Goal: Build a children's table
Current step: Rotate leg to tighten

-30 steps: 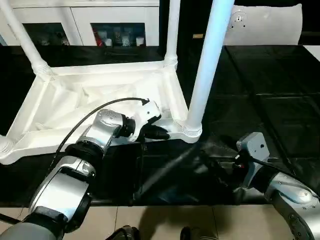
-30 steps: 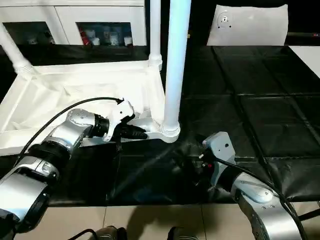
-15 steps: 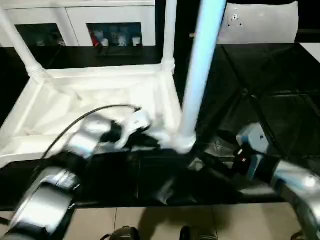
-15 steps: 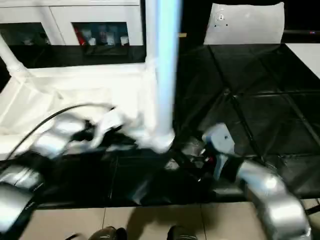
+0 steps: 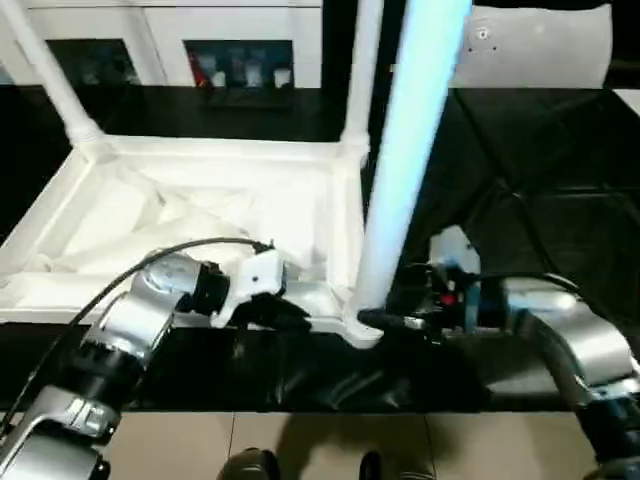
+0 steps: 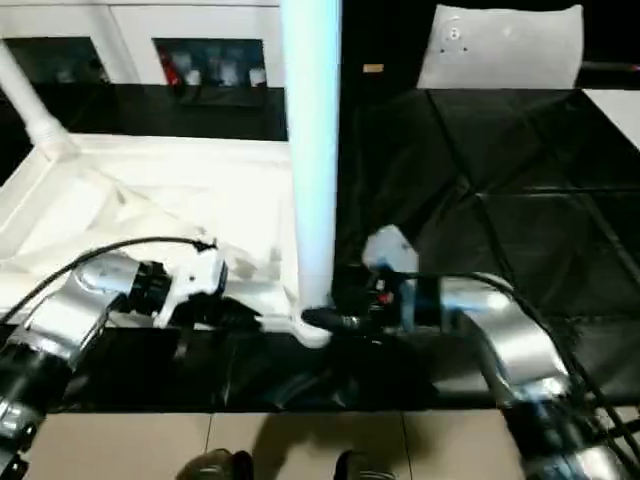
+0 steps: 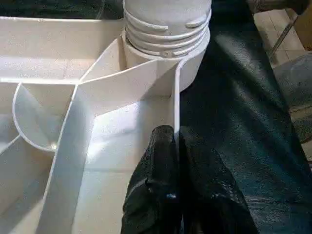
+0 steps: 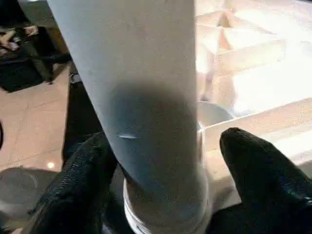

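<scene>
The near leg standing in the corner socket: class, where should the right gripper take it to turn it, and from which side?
Low on the near leg, just above the socket, coming level from the robot's right, as the right gripper does with a finger on either side. The leg is round and upright, so a sideways straddle probably suits turning. The left gripper, pinching the table rim, occupies the other side.

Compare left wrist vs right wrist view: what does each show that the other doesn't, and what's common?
Left wrist view: the left pincer shut on the thin side wall of the white plastic upturned table top, plus the leg's ribbed screw collar seated in the corner socket. Right wrist view: the right pincer with its black fingers spread either side of the long white round leg, pale floor behind. Shared: that same corner leg, the table top's ribbed underside and the black mat.
</scene>
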`<state>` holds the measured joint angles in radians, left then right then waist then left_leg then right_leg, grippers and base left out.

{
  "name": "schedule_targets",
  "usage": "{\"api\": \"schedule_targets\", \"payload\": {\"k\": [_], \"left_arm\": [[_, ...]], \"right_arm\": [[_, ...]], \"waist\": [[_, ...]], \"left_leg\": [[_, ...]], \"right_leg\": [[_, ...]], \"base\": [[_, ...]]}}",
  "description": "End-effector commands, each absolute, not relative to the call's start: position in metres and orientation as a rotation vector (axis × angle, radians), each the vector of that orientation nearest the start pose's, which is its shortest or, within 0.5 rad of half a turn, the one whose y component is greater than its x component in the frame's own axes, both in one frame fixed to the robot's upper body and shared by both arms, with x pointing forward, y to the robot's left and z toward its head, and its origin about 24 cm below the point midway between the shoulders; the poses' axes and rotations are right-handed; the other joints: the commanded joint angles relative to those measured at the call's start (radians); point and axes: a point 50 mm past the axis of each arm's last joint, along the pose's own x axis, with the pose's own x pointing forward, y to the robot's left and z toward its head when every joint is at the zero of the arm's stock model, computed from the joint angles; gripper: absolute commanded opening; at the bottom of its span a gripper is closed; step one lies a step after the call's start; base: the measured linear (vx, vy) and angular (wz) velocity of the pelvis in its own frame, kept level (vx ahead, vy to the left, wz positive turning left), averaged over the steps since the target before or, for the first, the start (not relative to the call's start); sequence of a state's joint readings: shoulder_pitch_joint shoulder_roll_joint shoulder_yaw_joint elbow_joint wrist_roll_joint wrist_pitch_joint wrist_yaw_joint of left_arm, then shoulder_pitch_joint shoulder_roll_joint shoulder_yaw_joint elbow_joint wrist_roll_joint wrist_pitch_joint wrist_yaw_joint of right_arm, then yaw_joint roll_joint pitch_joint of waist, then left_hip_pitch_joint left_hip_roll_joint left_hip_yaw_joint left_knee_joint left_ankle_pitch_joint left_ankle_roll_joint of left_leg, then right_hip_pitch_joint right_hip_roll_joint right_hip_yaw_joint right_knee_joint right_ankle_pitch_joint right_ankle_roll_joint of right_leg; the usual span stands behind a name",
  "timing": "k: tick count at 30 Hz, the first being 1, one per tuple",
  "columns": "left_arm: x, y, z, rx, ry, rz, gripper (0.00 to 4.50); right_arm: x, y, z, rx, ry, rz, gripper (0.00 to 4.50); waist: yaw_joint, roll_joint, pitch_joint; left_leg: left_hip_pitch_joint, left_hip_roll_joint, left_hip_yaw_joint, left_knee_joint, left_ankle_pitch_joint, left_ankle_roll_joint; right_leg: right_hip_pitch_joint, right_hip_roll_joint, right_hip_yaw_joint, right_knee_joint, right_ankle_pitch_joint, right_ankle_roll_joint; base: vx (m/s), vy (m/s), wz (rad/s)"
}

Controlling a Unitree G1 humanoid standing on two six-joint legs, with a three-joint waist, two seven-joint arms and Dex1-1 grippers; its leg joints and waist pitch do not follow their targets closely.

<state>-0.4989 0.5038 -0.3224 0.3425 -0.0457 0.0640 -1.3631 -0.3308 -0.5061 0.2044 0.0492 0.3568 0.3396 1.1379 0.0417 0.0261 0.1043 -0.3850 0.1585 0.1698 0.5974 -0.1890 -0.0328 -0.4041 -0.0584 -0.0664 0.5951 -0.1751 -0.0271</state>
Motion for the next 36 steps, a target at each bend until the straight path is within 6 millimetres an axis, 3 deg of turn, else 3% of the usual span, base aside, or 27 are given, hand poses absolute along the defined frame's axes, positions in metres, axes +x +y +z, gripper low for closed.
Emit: {"api": "schedule_targets", "payload": {"k": [1,15,26,31,34,35,36], "left_arm": [[0.287,0.144,0.072,0.517,0.392,-1.561,0.0],[0.291,0.147,0.078,0.493,0.403,-1.526,0.0],[0.291,0.143,0.079,0.398,0.379,-1.451,0.0],[0.294,0.13,0.081,0.352,0.38,-1.364,0.0],[0.303,0.099,0.087,0.254,0.346,-1.233,0.0],[0.303,0.099,0.087,0.254,0.345,-1.231,0.0],[0.307,0.084,0.088,0.233,0.34,-1.175,0.0]], "right_arm": [[0.274,-0.144,0.089,-0.132,0.249,1.365,3.23],[0.279,-0.144,0.088,-0.148,0.305,1.514,2.15],[0.269,-0.137,0.086,-0.062,0.328,1.541,2.0],[0.262,-0.123,0.084,-0.023,0.327,1.423,2.0],[0.261,-0.092,0.076,0.05,0.341,1.172,2.0],[0.261,-0.092,0.076,0.051,0.341,1.17,2.0],[0.265,-0.077,0.074,0.074,0.341,1.068,2.0]], "waist": [[0.003,-0.009,-0.065],[0.003,-0.01,-0.061],[0.003,-0.01,-0.051],[0.002,-0.014,-0.046],[-0.011,-0.012,-0.03],[-0.016,-0.014,-0.03],[-0.022,-0.015,-0.029]], "left_leg": [[0.019,0.079,-0.022,-0.072,-0.132,0.106],[0.018,0.078,-0.021,-0.073,-0.14,0.1],[0.02,0.082,-0.022,-0.079,-0.153,0.096],[0.021,0.082,-0.024,-0.086,-0.172,0.078],[0.019,0.077,-0.028,-0.094,-0.248,0.025],[0.017,0.074,-0.032,-0.095,-0.257,0.014],[0.016,0.071,-0.036,-0.097,-0.278,0.003]], "right_leg": [[0.051,-0.1,0.058,-0.06,-0.179,-0.265],[0.051,-0.099,0.059,-0.063,-0.201,-0.267],[0.046,-0.098,0.061,-0.067,-0.226,-0.26],[0.044,-0.098,0.064,-0.071,-0.262,-0.245],[0.035,-0.098,0.064,-0.088,-0.417,-0.201],[0.037,-0.099,0.062,-0.086,-0.438,-0.194],[0.038,-0.1,0.059,-0.091,-0.476,-0.172]], "base": [[0.0,0.0,0.0],[0.0,0.0,0.0],[0.0,0.0,0.0],[0.0,0.0,0.0],[0.0,0.0,0.0],[0.0,0.0,0.0],[0.0,0.0,0.0]]}}
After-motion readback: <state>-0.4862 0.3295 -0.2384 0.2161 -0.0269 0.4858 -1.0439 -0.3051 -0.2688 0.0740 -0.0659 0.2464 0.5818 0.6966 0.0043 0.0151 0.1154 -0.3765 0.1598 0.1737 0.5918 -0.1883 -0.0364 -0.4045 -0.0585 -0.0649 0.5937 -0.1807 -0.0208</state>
